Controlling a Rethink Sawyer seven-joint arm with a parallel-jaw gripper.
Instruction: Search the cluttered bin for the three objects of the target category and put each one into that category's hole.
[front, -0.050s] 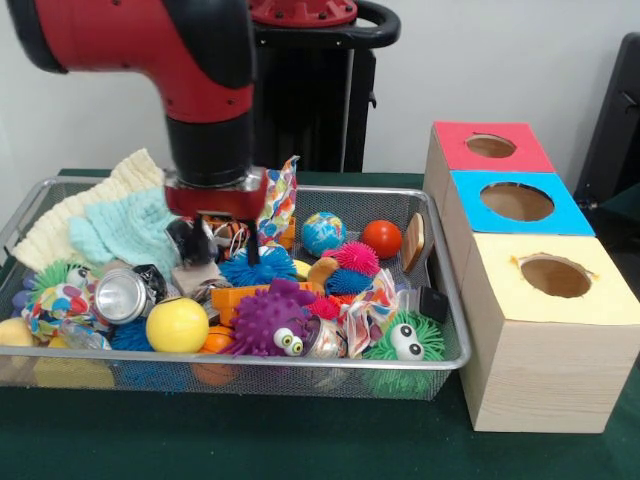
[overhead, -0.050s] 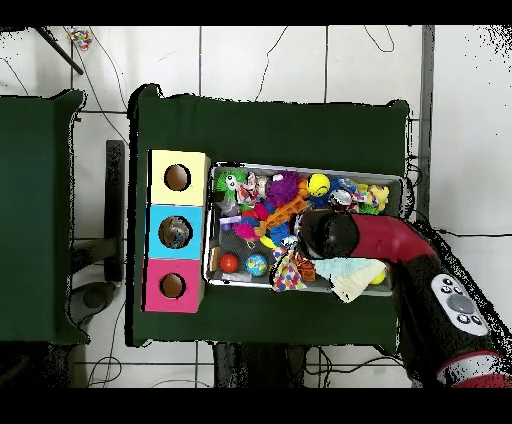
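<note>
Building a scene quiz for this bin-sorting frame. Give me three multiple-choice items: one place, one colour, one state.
1. Where does the yellow ball lie in the wire bin?
A. at the near edge
B. at the far edge by the boxes
C. outside it

2. What colour is the top of the middle box?
A. red
B. blue
C. yellow

3. Where is the arm's pincer?
A. above the boxes
B. drawn back out of view
C. down among the bin's clutter

Answers:
1. A: the ball rests just behind the bin's near wall.
2. B: the blue top sits between the red top and the yellow top.
3. C: the arm's end is down among the toys, beside the patterned cloth.
</note>
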